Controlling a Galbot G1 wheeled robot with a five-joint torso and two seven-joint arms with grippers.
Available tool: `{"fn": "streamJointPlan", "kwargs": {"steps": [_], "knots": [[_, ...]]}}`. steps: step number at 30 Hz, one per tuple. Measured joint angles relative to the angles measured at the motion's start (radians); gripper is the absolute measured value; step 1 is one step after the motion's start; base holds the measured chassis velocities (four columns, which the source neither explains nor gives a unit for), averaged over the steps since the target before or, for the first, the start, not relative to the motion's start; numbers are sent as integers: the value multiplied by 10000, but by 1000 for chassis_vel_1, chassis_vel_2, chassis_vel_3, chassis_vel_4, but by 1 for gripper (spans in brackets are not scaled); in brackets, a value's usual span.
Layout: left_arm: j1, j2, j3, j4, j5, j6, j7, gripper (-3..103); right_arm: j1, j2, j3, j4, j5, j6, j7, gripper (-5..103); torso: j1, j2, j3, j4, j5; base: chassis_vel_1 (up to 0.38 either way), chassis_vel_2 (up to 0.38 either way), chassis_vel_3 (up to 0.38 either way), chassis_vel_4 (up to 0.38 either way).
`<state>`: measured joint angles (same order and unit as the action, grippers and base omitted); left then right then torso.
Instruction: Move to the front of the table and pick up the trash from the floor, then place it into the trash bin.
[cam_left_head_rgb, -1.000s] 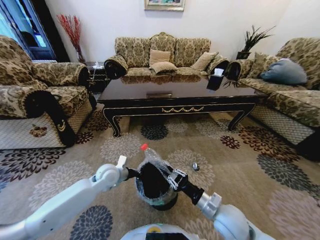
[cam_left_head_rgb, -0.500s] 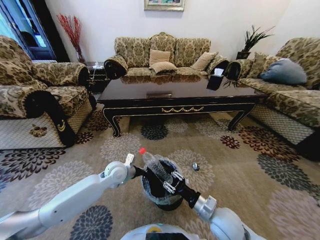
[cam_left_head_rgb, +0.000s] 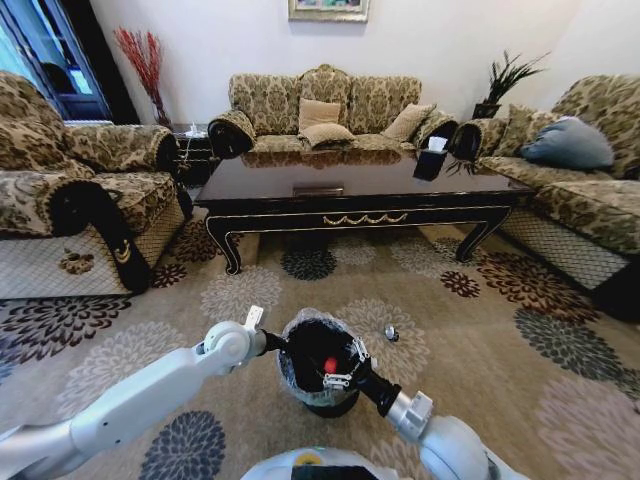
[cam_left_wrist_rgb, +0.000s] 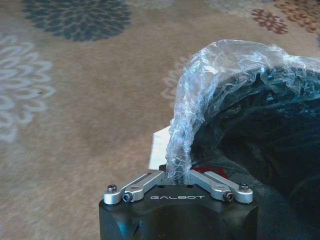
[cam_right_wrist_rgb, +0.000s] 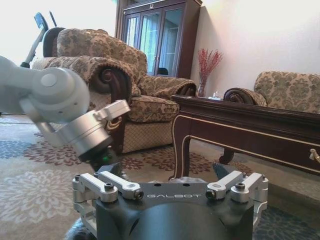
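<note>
The black trash bin (cam_left_head_rgb: 300, 385), lined with a crinkly clear bag, stands on the patterned floor (cam_left_head_rgb: 480, 340) just in front of me. Inside it lies the plastic bottle, of which I see the red cap (cam_left_head_rgb: 330, 365). My right gripper (cam_left_head_rgb: 343, 374) hangs over the bin's mouth, open and holding nothing. My left gripper (cam_left_head_rgb: 274, 343) is at the bin's left edge, and in the left wrist view it (cam_left_wrist_rgb: 179, 172) is shut on the bag-covered rim (cam_left_wrist_rgb: 200, 100). A tiny scrap of trash (cam_left_head_rgb: 391, 333) lies on the carpet to the right of the bin. The dark table (cam_left_head_rgb: 360, 215) stands beyond.
Patterned sofas stand to the left (cam_left_head_rgb: 70, 190), behind the table (cam_left_head_rgb: 325, 110) and to the right (cam_left_head_rgb: 580, 190). A small dark box (cam_left_head_rgb: 432, 160) sits on the tabletop. Open carpet lies between the bin and the table.
The bottle that my right gripper held over the bin has dropped inside. The right gripper has opened and sunk a little towards the bin's mouth. The left gripper still holds the rim.
</note>
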<state>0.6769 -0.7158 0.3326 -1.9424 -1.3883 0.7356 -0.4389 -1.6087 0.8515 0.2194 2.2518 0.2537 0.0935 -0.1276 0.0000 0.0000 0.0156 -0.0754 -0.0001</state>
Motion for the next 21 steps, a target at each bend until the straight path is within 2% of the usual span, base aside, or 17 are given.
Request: {"fn": "streamJointPlan", "kwargs": {"steps": [2,4,5,9,14,21], "knots": [[336,154,-388,-4,134,0,80,0,29,4,58,-4,81,-5,46,100,0,0,0,1,-1,0,0,0,0],[849,347,-1231,-4,274,3,172,0,117,5,137,-94,271,-7,114,100,0,0,0,3,-1,0,0,0,0],[849,347,-1231,-4,274,3,172,0,117,5,137,-94,271,-7,114,100,0,0,0,3,-1,0,0,0,0],[1768,654,-2894,90,315,-12,427,0,451,31,343,-554,771,-10,290,100,0,0,-1,1,0,0,0,0,0],[2415,915,-3758,355,457,-3,628,0,930,58,678,-1392,1527,-6,470,100,0,0,0,4,-1,0,0,0,0],[2515,899,-4221,823,515,-5,692,0,1320,413,757,-3009,1887,-38,593,100,0,0,0,2,1,0,0,0,0]]}}
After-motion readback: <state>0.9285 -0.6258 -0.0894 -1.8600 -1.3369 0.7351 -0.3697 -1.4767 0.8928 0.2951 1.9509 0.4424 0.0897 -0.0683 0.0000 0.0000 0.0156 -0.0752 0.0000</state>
